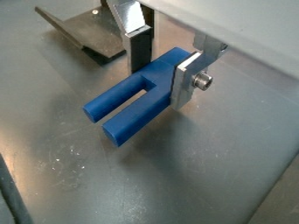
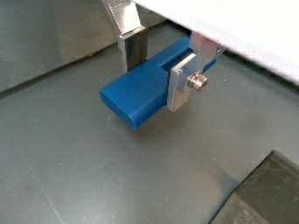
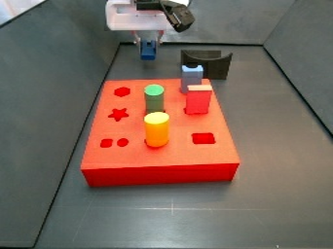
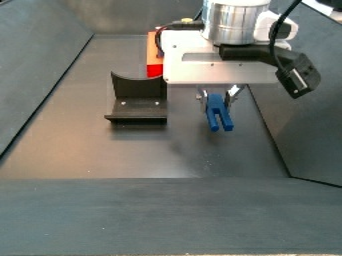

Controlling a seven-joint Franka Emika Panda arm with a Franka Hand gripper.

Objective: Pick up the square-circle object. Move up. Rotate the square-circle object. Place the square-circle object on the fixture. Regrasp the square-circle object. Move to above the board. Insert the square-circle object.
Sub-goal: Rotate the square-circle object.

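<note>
The gripper (image 1: 162, 66) clamps the square-circle object (image 1: 135, 96) by its solid end, prongs pointing outward, low over the bench (image 1: 176, 175). The fixture (image 4: 136, 98) stands empty nearby, the board (image 3: 156, 131) beyond; rotating, placing, regrasping and insertion remain.

1. Both wrist views look down from close range past the silver-plate fingers (image 1: 184, 80) (image 2: 179, 80) onto the dark blue two-pronged piece (image 1: 131, 103) (image 2: 142, 89) and the grey worktop (image 1: 211, 166).
2. A side view looks from beyond the large red square board (image 3: 159, 146) toward the gripper (image 3: 148, 44) and the dark angled fixture (image 3: 208, 61).
3. A side view faces the opposite way, nearer, with the fixture (image 4: 136, 98) and gripper (image 4: 217, 100) in front of the board (image 4: 155, 55).
</note>
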